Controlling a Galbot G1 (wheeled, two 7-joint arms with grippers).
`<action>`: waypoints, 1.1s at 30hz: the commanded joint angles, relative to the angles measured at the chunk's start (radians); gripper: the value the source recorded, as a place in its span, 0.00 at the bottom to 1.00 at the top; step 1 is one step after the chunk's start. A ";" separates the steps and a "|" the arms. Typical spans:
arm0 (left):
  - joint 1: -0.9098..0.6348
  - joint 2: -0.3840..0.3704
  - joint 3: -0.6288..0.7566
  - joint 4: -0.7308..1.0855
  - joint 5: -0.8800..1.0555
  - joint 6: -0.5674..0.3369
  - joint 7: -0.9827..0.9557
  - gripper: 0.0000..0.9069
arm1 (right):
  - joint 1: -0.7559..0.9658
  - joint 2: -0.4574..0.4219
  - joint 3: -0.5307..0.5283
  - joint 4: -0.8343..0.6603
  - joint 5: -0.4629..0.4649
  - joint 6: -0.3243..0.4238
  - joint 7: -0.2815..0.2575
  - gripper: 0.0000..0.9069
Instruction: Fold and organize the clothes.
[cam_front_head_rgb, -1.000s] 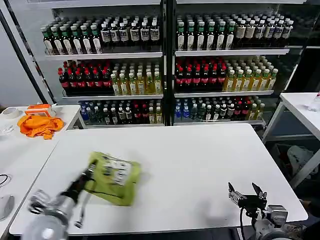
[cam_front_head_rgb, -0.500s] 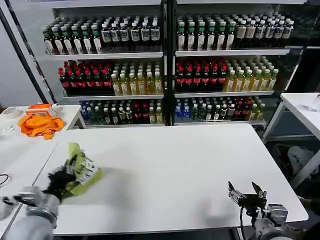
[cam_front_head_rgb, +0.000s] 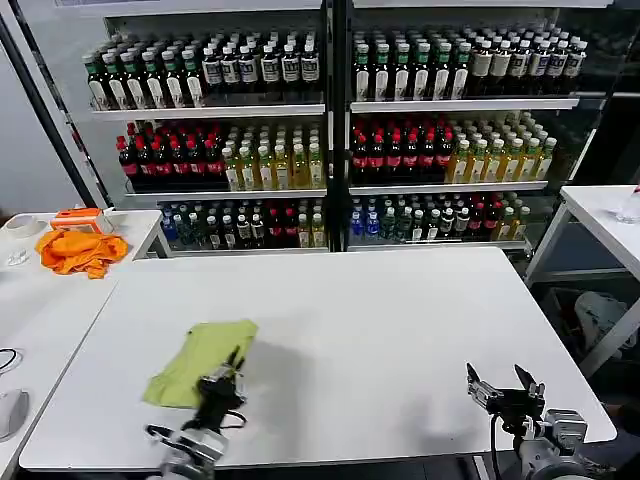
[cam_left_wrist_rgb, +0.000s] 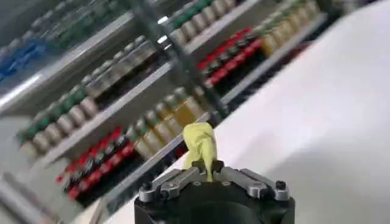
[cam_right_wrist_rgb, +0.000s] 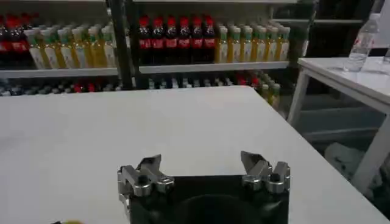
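Observation:
The clothes are one lime yellow-green T-shirt (cam_front_head_rgb: 193, 362), held in a folded bundle above the white table (cam_front_head_rgb: 380, 310) at the front left, plain side up. My left gripper (cam_front_head_rgb: 231, 366) sits at the bundle's near right edge, shut on a fold of it. In the left wrist view that pinched fold of the T-shirt (cam_left_wrist_rgb: 200, 141) rises from between the closed fingers of the left gripper (cam_left_wrist_rgb: 208, 169). Near the table's front right corner my right gripper (cam_front_head_rgb: 503, 384) is open and holds nothing. In its own view the right gripper (cam_right_wrist_rgb: 204, 165) stands wide apart over bare tabletop.
An orange cloth (cam_front_head_rgb: 80, 250) and an orange-and-white box (cam_front_head_rgb: 78, 217) lie on the side table at the left. Shelves of bottles (cam_front_head_rgb: 330, 140) stand behind the table. Another white table (cam_front_head_rgb: 605, 215) stands at the right, with a clear bottle (cam_right_wrist_rgb: 362, 38) on it.
The left gripper carried the T-shirt off to the left and up, then back toward the middle. The shirt now hangs flatter above the table, printed side hidden. The right gripper barely moved.

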 joint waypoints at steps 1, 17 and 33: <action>-0.176 -0.108 0.354 0.171 0.212 0.105 0.003 0.02 | -0.002 0.001 0.008 0.000 0.001 0.001 0.000 1.00; -0.578 -0.398 0.485 0.473 -0.269 0.197 -0.161 0.21 | 0.017 0.000 -0.013 -0.007 -0.001 -0.003 -0.002 1.00; -0.382 -0.278 0.278 0.153 -0.827 -0.027 -0.164 1.00 | 0.241 -0.048 -0.197 -0.099 0.187 0.016 -0.002 1.00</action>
